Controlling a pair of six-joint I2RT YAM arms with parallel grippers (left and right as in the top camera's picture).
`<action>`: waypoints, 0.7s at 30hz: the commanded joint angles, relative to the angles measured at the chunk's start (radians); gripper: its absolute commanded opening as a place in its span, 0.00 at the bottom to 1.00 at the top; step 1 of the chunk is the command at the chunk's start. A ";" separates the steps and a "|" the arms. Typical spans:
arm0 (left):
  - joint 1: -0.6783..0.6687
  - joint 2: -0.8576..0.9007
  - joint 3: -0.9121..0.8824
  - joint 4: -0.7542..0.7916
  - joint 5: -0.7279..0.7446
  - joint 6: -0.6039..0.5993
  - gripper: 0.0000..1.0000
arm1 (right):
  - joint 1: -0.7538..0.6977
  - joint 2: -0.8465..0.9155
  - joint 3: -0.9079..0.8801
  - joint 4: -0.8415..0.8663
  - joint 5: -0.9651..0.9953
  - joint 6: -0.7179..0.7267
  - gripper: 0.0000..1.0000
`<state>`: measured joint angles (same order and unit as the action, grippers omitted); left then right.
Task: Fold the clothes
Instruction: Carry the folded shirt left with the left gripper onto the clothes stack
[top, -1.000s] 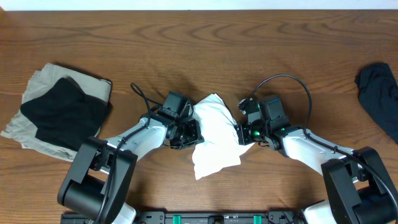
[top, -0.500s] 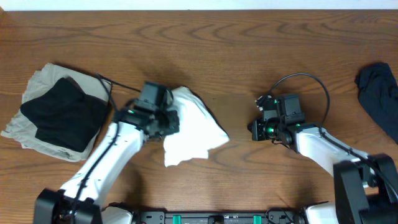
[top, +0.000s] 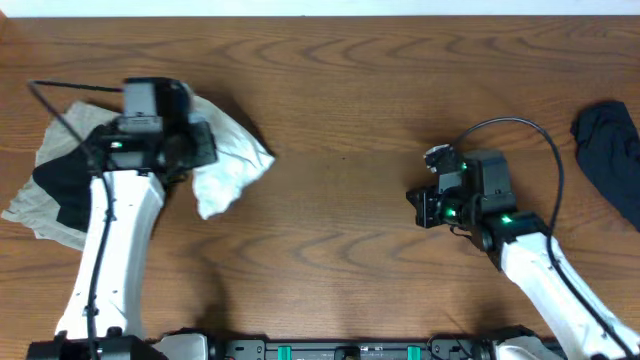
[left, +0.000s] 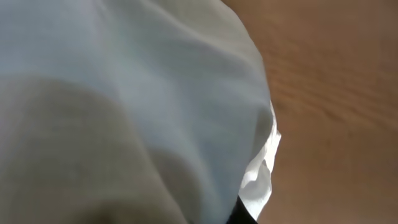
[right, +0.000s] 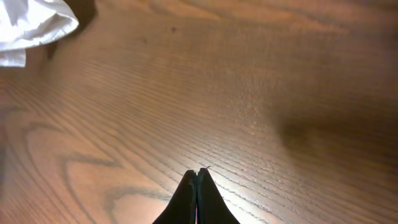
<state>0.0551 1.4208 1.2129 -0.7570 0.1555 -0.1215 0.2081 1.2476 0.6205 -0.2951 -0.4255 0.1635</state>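
Left gripper (top: 200, 148) closed on the white garment (top: 232, 160), whose cloth fills the left wrist view. The garment is bunched at the left of the table (top: 340, 90), just beside the stacked beige garment (top: 25, 210) and black garment (top: 62, 195). Right gripper (right: 197, 176) fully closed, fingertips together, holding nothing, over bare wood; a dark garment (top: 608, 150) lies at the far right edge, well apart.

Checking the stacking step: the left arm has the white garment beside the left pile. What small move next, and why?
Probably shift the white garment a bit left and lower it onto the black garment atop the beige garment: the left gripper is shut on it, and it shows mostly right of that pile. The right gripper is shut, empty.
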 joint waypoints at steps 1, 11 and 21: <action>0.063 0.021 0.053 0.015 -0.011 0.039 0.06 | -0.020 -0.060 0.000 -0.021 0.000 -0.023 0.01; 0.186 0.102 0.154 0.060 -0.011 0.051 0.06 | -0.020 -0.113 0.000 -0.093 0.007 -0.049 0.01; 0.374 0.115 0.181 0.055 -0.010 0.049 0.06 | -0.020 -0.113 0.000 -0.109 0.011 -0.050 0.01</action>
<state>0.3786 1.5375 1.3605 -0.7048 0.1501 -0.0841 0.1936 1.1435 0.6205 -0.4023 -0.4175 0.1314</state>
